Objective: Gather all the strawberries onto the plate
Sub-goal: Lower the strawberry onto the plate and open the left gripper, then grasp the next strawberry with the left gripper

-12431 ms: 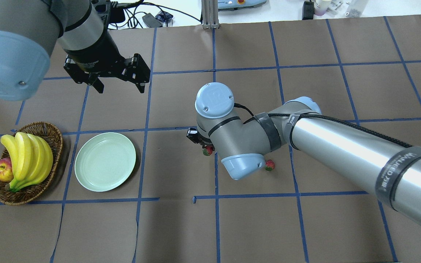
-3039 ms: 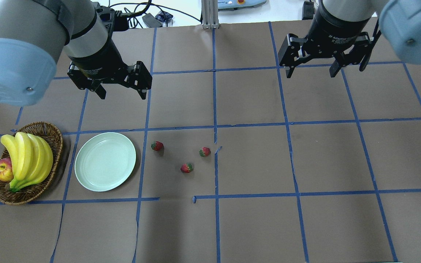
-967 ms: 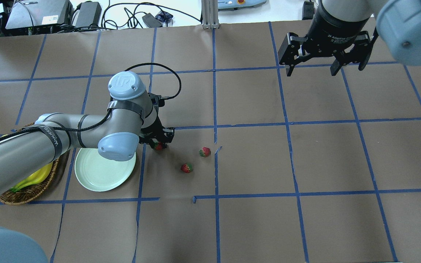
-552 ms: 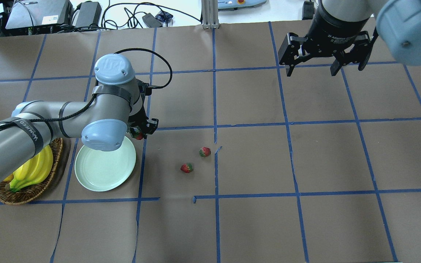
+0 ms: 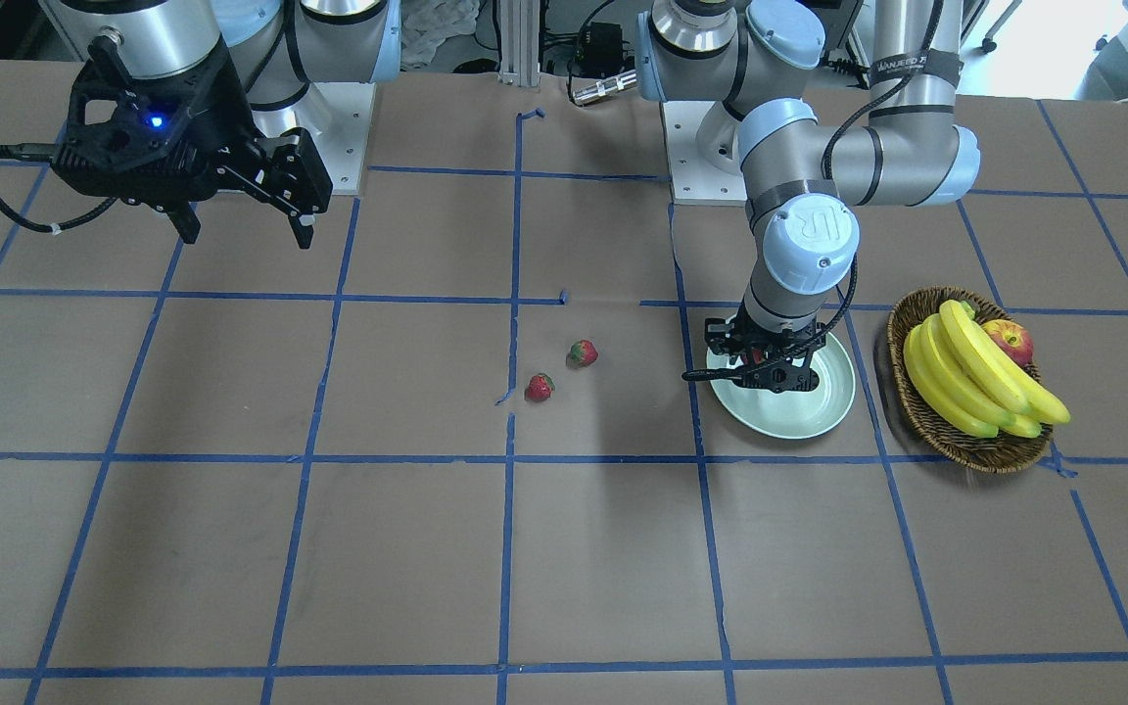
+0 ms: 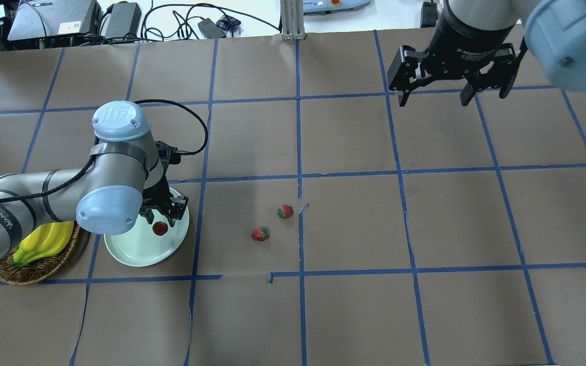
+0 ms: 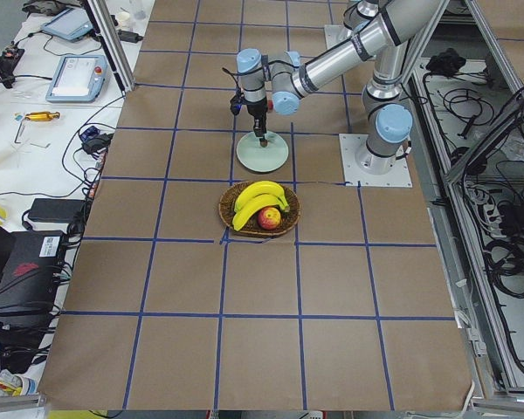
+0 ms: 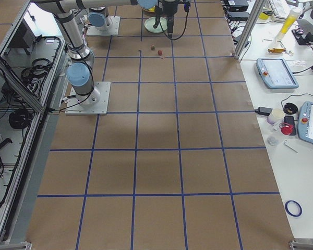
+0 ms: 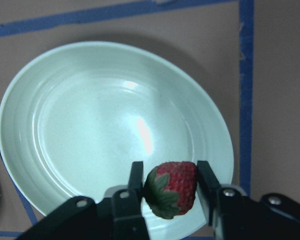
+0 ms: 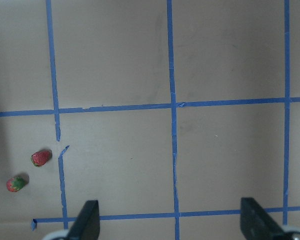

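Strawberry held over the plate, two more waiting on the desk

Just right of the banana basket [image 6: 33, 270] sits the mint-green plate [image 6: 130, 249]; the left fingers [image 9: 136, 175] pinch a strawberry [image 9: 174, 189] by its sides above the plate's inner slope, low enough, I judge, to drop without rolling off; a second strawberry [image 6: 260, 234] and a third strawberry [image 6: 285, 211] lie near each other on the desk [image 6: 354, 229], well right of the plate; the right fingers [image 10: 90, 219] hang spread and empty, far from the left arm's work.
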`<state>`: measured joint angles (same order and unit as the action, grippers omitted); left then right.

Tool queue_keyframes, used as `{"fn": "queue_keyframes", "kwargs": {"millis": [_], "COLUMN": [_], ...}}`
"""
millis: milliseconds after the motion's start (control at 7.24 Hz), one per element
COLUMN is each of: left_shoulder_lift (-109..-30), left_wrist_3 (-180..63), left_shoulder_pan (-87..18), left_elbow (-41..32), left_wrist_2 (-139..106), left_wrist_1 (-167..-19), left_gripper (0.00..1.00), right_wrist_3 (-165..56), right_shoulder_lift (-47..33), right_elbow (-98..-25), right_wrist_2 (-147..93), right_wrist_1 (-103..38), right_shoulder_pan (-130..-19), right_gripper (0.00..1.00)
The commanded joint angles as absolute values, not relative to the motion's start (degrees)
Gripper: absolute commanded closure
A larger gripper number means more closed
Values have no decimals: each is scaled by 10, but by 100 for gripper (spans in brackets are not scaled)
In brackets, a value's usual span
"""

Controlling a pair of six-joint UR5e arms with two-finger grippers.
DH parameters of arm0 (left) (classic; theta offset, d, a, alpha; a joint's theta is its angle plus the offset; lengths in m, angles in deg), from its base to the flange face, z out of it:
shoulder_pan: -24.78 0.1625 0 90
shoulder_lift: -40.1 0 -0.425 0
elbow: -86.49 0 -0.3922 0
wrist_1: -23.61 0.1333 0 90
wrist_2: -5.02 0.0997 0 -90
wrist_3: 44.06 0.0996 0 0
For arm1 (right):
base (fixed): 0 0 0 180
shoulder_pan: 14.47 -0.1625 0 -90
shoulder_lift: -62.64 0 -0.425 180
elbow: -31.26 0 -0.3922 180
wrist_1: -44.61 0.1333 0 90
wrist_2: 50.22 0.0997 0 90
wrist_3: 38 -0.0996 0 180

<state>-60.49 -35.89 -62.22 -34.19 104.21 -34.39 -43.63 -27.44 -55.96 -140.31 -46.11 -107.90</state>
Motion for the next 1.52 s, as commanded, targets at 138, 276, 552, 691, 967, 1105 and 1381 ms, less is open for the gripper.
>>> {"fn": "queue_keyframes", "kwargs": {"millis": [138,276,552,691,967,1105,1381], "left_shoulder_lift": [-612,-620,-647,-661,-675,-678,-681], "left_wrist_3": [-528,-583,-667,-677,-682,-682,-682], "left_shoulder_pan": [-692,-749,-821,-831,-832,-832,-832], "left_elbow": [-308,-292,-295,-301,-309,-308,-308], "left_wrist_2": [939,936,932,934,934,934,940], "left_wrist_1": [-335,-335,-312,-304,-283,-278,-278], "left_gripper": [1,3,11,12,37,55,81], "right_wrist_3": [-436,-436,-436,-436,-436,-436,-436], "right_shoulder_lift": [-274,-274,-274,-274,-274,-274,-274], "right_elbow": [-560,-560,-560,-560,-560,-560,-560], "right_wrist_2": [-1404,-1403,-1403,-1403,-1403,-1403,-1403], "right_wrist_1": [-461,-460,-460,-460,-460,-459,-459], "right_shoulder_pan": [-1079,-1079,-1079,-1079,-1079,-1079,-1079], "right_gripper": [0,0,0,0,0,0,0]}}
